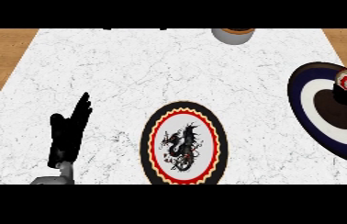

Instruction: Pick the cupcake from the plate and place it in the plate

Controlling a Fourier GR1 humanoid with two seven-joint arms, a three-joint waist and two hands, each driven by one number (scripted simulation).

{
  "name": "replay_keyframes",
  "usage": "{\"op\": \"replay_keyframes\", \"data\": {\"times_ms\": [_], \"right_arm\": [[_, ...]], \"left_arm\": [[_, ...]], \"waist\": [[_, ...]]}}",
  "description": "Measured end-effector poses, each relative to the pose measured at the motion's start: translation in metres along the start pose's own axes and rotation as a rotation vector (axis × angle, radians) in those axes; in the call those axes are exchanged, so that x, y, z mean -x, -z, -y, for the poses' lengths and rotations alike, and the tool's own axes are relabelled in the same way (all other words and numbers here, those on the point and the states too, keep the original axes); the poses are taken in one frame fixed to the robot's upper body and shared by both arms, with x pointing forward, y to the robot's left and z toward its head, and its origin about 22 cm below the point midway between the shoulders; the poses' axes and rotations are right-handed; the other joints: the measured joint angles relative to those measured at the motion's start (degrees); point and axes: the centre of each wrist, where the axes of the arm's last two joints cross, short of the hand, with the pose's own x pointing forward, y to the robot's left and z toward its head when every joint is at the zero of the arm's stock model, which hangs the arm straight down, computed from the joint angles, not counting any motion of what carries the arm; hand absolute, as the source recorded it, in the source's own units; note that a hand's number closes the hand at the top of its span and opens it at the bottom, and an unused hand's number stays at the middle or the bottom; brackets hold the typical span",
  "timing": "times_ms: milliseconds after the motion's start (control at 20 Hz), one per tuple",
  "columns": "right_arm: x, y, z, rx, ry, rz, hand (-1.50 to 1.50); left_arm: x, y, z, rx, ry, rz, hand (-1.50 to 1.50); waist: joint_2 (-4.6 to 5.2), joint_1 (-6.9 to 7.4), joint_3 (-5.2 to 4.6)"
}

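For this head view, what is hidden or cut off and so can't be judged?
- Right hand: not in view.
- Cupcake: cut by the right edge; only part shows.
- Dark-rimmed plate: right side cut off.
- Grey cup: top cut by the upper edge.
- Left hand: forearm leaves the lower edge.

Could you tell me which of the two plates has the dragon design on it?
The red-rimmed plate at bottom centre; the navy-and-white plate at right shows plain rings.

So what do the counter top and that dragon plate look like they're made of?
The counter top looks like polished white marble or a marble-look stone: pale with fine grey veins. A wood-toned surface shows past its far corners. The dragon plate looks like glazed ceramic, judging by its smooth face and crisp printed black, red and cream rings, though painted plastic would look much the same.
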Motion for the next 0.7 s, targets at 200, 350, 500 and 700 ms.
{"op": "replay_keyframes", "data": {"times_ms": [200,350,500,700], "right_arm": [[0.024,0.007,-0.013,-0.101,-0.024,-0.035,1.50],[0.042,0.014,-0.020,-0.188,-0.012,-0.056,1.50],[0.056,0.015,-0.028,-0.309,-0.028,-0.090,-1.50],[0.080,0.023,-0.030,-0.423,-0.026,-0.101,-1.50]], "left_arm": [[0.001,0.005,0.005,0.007,0.000,0.001,0.00],[0.001,0.005,0.006,0.010,-0.001,0.004,0.00],[0.001,0.006,0.010,0.012,-0.002,0.003,0.00],[-0.001,0.005,0.007,0.010,0.000,0.005,0.00]], "waist": [[0.09,0.13,0.01],[0.12,0.25,0.04],[0.16,0.40,0.03],[0.14,0.47,0.04]]}}
